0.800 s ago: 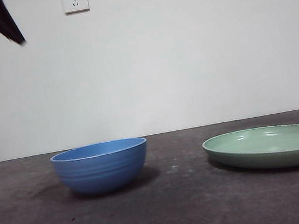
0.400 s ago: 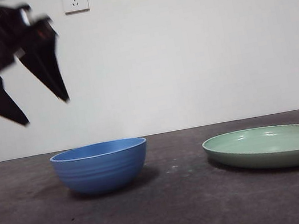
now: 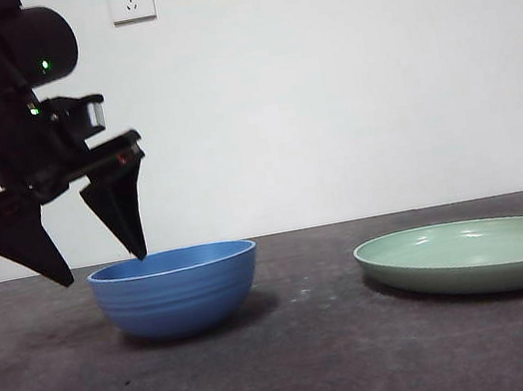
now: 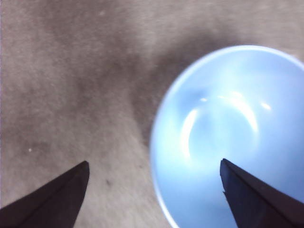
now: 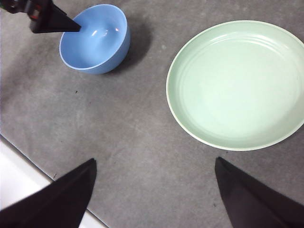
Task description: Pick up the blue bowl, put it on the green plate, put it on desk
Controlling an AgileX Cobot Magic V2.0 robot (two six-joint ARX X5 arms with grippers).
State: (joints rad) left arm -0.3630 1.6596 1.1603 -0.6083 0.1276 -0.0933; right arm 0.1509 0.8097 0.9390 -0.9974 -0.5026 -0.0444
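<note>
1. Left gripper [image 3: 102, 269], jaws spread wide and grasping nothing, hangs over the blue bowl's [image 3: 177, 291] 9 o'clock rim in the front view: one jaw tip just above the rim, over the hollow, the other outside the wall above the desk [image 3: 303, 370].
2. Right gripper [image 5: 154, 190] waits high above the desk, jaws apart and empty, well away from both dishes.
3. Desk: dark, mottled, bearing both dishes.
4. Green plate [image 3: 477, 269] lies flat at 3 o'clock from the bowl, well apart, nothing on it.
5. Blue bowl stands upright on the desk, hollow bare in the left wrist view [image 4: 228, 137].
</note>
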